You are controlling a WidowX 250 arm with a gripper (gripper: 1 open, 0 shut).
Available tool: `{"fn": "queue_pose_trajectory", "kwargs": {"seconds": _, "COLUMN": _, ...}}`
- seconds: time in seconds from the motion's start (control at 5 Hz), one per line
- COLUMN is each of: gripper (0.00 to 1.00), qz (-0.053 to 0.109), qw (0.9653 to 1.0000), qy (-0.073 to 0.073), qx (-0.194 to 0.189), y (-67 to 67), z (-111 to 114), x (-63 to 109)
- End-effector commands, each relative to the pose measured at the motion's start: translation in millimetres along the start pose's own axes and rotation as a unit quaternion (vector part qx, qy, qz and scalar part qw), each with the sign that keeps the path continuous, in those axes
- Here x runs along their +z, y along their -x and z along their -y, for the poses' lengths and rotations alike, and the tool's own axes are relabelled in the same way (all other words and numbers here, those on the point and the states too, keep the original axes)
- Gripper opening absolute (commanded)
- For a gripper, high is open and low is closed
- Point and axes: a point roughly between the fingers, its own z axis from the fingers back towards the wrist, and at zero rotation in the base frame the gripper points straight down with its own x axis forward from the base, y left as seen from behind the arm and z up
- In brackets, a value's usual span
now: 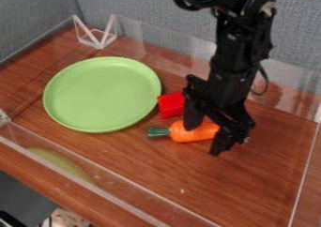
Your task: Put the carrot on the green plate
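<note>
1. Camera view, the state: I see the gripper (212, 137) pointing down over the carrot (186, 133), with its jaws spread apart. The carrot lies on the wooden table (100, 160), just beside the near right edge of the green plate (101, 93) but not on it. Its green stem points toward the plate. I judge that nothing is grasped now.

2. Camera view, what could go wrong: the fingers stand very close around the thick end of the carrot. If I close them off-centre, the glossy tapered body may slip out sideways or roll on the table.

3. Camera view, a second risk: the red block (172, 104) sits just behind the carrot, near the gripper. A descent a little too far back could push this block, or pinch it together with the carrot.

4. Camera view, a third risk: the plate rim is near, so a low carry might hit the rim and shift the plate.

5. Camera view, what is hard to see: the arm hides the right end of the carrot, so I cannot tell if a finger touches it. The fingertips are dark and blurred.
</note>
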Motion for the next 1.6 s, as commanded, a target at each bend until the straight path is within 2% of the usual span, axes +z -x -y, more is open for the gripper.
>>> {"fn": "queue_pose_trajectory", "kwargs": {"seconds": 0.0, "gripper": 1.0, "qz": 0.044, "qw": 0.9987, "qy": -0.003, "qx": -0.027, "y": -10.0, "z": -5, "x": 30.0}}
{"fn": "queue_pose_trajectory", "kwargs": {"seconds": 0.4, "gripper": 1.0, "qz": 0.038, "qw": 0.9977, "qy": 0.007, "qx": -0.055, "y": -9.2, "z": -2, "x": 6.8}}
{"fn": "queue_pose_trajectory", "kwargs": {"seconds": 0.8, "gripper": 1.0, "qz": 0.033, "qw": 0.9984, "qy": 0.013, "qx": -0.044, "y": -16.4, "z": -31, "x": -6.4}}
{"fn": "queue_pose_trajectory", "kwargs": {"seconds": 1.0, "gripper": 0.0, "qz": 0.032, "qw": 0.9986, "qy": 0.015, "qx": -0.04, "y": -18.2, "z": -40, "x": -7.9}}
{"fn": "queue_pose_trajectory", "kwargs": {"seconds": 1.2, "gripper": 0.0, "qz": 0.031, "qw": 0.9988, "qy": 0.015, "qx": -0.034, "y": -20.4, "z": -45, "x": -0.9}}
{"fn": "queue_pose_trajectory", "kwargs": {"seconds": 1.4, "gripper": 1.0, "qz": 0.029, "qw": 0.9989, "qy": 0.016, "qx": -0.035, "y": -23.2, "z": -46, "x": 4.5}}
